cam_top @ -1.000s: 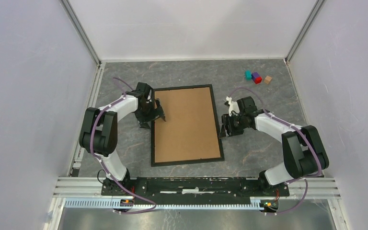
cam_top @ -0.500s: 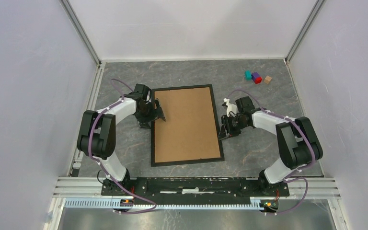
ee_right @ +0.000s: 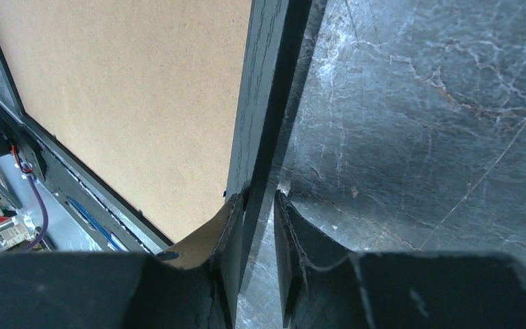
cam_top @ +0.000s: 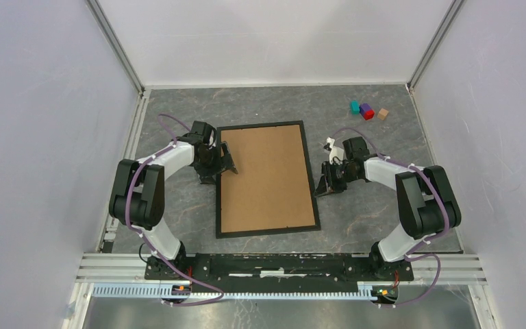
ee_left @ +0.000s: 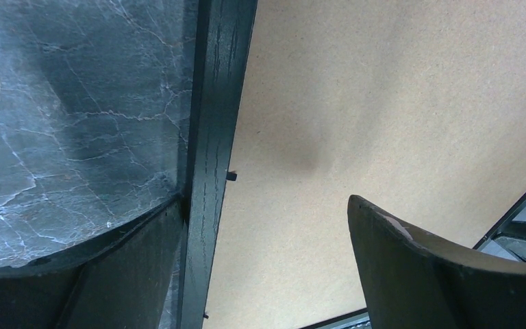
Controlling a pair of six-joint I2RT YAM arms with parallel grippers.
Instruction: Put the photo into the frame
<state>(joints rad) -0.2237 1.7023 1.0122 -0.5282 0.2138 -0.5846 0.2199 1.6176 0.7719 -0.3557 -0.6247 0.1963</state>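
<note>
The right gripper (ee_right: 257, 209) is part open at one rail of the thin black rectangular picture frame (ee_right: 264, 103). The left gripper (ee_left: 260, 223) straddles the opposite rail, spread wide. Between them sits the plain brown backing board (cam_top: 266, 178), photo unseen. Likely next: both clamp, both lift.

The right arm (cam_top: 421, 199) has pulled its elbow in toward nine o'clock and its wrist has edged up toward twelve. That leaves the right gripper (cam_top: 320, 192) slanting harder against the three o'clock side of the frame (cam_top: 307, 147). The left arm (cam_top: 137, 192) has let its elbow drift slightly out toward nine.
</note>
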